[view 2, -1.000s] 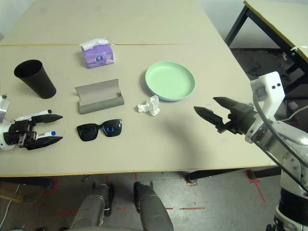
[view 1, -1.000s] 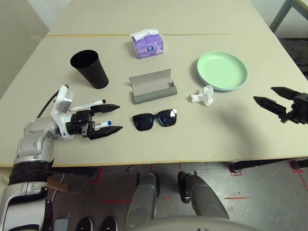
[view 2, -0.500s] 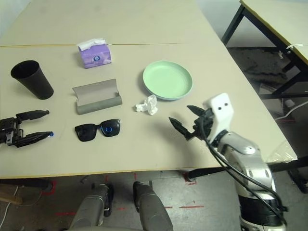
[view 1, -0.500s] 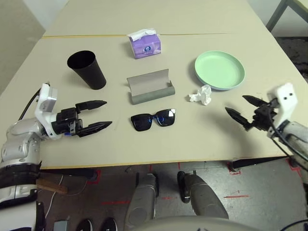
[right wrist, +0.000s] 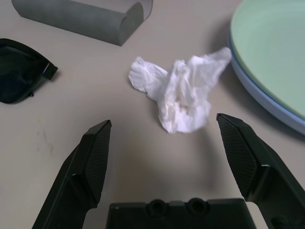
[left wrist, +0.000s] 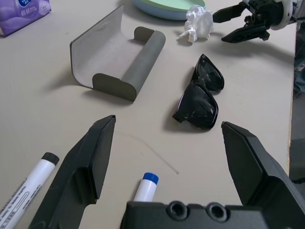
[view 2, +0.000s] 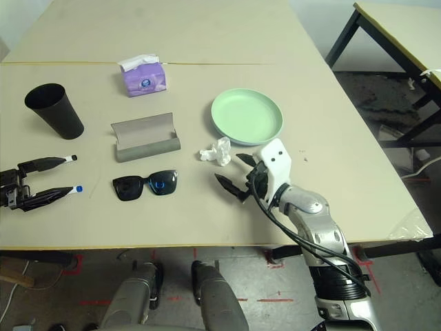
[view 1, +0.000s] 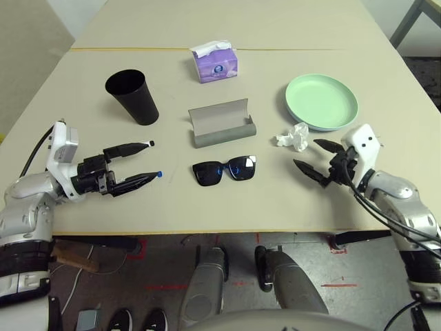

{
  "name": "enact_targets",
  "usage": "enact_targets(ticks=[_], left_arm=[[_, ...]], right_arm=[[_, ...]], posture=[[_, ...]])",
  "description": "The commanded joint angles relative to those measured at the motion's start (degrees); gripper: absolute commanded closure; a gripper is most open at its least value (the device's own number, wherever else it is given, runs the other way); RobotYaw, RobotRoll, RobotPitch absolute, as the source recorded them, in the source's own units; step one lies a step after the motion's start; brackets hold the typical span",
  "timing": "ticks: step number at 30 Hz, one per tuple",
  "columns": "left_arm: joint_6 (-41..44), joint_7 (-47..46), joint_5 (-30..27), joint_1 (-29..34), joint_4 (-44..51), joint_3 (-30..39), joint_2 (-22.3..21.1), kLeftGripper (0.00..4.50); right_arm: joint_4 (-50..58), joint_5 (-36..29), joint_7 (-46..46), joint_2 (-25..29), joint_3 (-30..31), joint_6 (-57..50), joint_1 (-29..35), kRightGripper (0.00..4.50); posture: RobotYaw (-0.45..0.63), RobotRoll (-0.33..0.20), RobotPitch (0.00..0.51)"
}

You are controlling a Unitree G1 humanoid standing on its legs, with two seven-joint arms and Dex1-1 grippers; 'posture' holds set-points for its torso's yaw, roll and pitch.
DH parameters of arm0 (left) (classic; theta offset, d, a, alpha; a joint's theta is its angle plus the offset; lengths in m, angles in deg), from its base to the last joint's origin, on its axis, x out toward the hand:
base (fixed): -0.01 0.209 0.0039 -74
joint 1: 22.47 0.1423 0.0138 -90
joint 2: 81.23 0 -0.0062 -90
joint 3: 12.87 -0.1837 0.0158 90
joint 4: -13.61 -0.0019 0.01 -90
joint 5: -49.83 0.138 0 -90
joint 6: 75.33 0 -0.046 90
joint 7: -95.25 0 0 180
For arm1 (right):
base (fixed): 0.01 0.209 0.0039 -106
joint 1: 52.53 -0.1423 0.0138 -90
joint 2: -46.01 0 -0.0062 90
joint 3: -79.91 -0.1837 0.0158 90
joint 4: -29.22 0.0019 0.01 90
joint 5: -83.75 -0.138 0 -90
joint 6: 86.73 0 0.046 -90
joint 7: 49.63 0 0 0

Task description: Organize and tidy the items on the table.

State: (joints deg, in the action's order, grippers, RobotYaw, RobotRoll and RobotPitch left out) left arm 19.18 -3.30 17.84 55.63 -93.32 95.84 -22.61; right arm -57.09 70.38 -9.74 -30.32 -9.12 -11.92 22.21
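Right tool (view 1: pixel 316 157) spread wide, just near of the crumpled tissue (view 1: pixel 292 136); left tool (view 1: pixel 142 161) spread over two markers (left wrist: pixel 143 186).

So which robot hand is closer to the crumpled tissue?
The right hand. It sits open just short of the crumpled tissue, not touching it. The left hand is far off across the table, past the sunglasses, over the two markers.

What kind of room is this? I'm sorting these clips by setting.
Probably a lab or test workspace, not a home: a large plain beige table laid with staged items, red tape marks on the grey floor, and another black-legged work table nearby.
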Motion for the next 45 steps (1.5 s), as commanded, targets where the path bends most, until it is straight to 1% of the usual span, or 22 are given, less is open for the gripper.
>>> enact_targets(ticks=[1, 6, 11, 13, 15, 16, 17, 18, 19, 20, 21, 25, 30, 33, 35, 39, 42, 45], left_arm=[[0.22, -0.54, -0.57, 1.56, 2.07, 0.44, 0.58, 0.0], [0.95, -1.52, -1.13, 2.52, 4.22, 0.52, 1.31, 0.0], [1.21, -2.27, -1.7, 3.12, 5.21, 0.67, 1.35, 0.0], [1.25, -2.48, -1.79, 3.15, 5.3, 0.74, 1.3, 0.0], [1.26, -2.66, -1.84, 3.09, 5.28, 0.76, 1.23, 0.0], [1.21, -2.74, -1.81, 3.02, 5.23, 0.73, 1.2, 0.0], [1.18, -2.78, -1.81, 2.93, 5.12, 0.72, 1.15, 0.0], [1.13, -2.8, -1.78, 2.81, 4.95, 0.68, 1.13, 0.0], [1.1, -2.82, -1.75, 2.72, 4.84, 0.63, 1.11, 0.0], [1.07, -2.86, -1.73, 2.61, 4.7, 0.57, 1.15, 0.0], [1.02, -2.9, -1.68, 2.53, 4.62, 0.47, 1.22, 0.0], [0.93, -3.1, -1.59, 2.65, 4.81, 0.06, 1.76, 0.0], [0.87, -3.06, -1.48, 2.8, 4.7, -0.04, 2.17, 0.0], [0.86, -2.94, -1.45, 2.72, 4.37, -0.04, 2.26, 0.0], [0.84, -2.89, -1.39, 2.56, 4.11, -0.08, 2.35, 0.0], [0.76, -3.05, -1.28, 2.25, 3.96, -0.31, 2.75, 0.0], [0.68, -3.38, -1.19, 2.22, 4.09, -0.28, 3.1, 0.0], [0.77, -4.03, -1.35, 2.8, 4.71, 0.22, 3.39, 0.0]], right_arm=[[-3.06, 1.5, -0.05, -0.89, 1.12, 1.57, -1.76, 0.02], [-7.86, 3.35, -1.29, -2.63, 1.69, 2.58, -5.73, 0.02], [-10.48, 4.51, -1.87, -4.19, 2.11, 3.21, -7.67, 0.02], [-10.94, 4.56, -1.87, -4.71, 2.11, 3.21, -8.08, 0.29], [-11.19, 4.37, -1.53, -5.06, 2.09, 3.33, -8.25, 0.76], [-11.09, 4.19, -1.33, -5.13, 2.04, 3.27, -8.2, 1.17], [-10.98, 4.03, -1.2, -5.19, 2.01, 3.17, -8.14, 1.49], [-10.86, 3.98, -1.08, -5.15, 2.0, 3.1, -8.02, 1.93], [-10.72, 3.9, -0.96, -5.09, 1.95, 3.03, -7.89, 2.21], [-10.61, 3.79, -0.79, -5.0, 1.88, 2.95, -7.77, 2.7], [-10.46, 3.7, -0.63, -4.89, 1.79, 2.85, -7.67, 2.95], [-9.64, 3.15, -0.03, -4.2, 1.09, 1.93, -8.01, 4.48], [-6.89, 0.42, 0.42, -2.63, -1.39, -2.16, -11.23, 4.48], [-5.37, -1.92, 0.33, -1.44, -3.62, -5.65, -15.75, 4.48], [-6.17, -2.52, -0.08, -0.83, -4.73, -6.84, -19.33, 4.48], [-12.77, -1.55, -0.61, -0.14, -5.8, -5.15, -25.66, 4.48], [-19.96, 1.24, -0.14, 0.6, -4.33, -0.26, -27.51, 4.48], [-30.23, 4.62, -0.29, 0.62, -2.96, 6.23, -29.42, 4.48]], posture=[[0.07, 0.0, 0.221], [0.07, 0.0, 0.22], [0.08, 0.0, 0.213], [0.08, 0.0, 0.213], [0.08, 0.0, 0.214], [0.08, 0.0, 0.215], [0.08, 0.0, 0.215], [0.08, 0.0, 0.215], [0.08, 0.0, 0.216], [0.08, 0.0, 0.216], [0.07, 0.0, 0.217], [0.07, 0.0, 0.218], [0.07, 0.0, 0.221], [0.07, 0.0, 0.221], [0.07, 0.0, 0.221], [0.07, 0.0, 0.217], [0.08, 0.0, 0.215], [0.09, 0.0, 0.214]])
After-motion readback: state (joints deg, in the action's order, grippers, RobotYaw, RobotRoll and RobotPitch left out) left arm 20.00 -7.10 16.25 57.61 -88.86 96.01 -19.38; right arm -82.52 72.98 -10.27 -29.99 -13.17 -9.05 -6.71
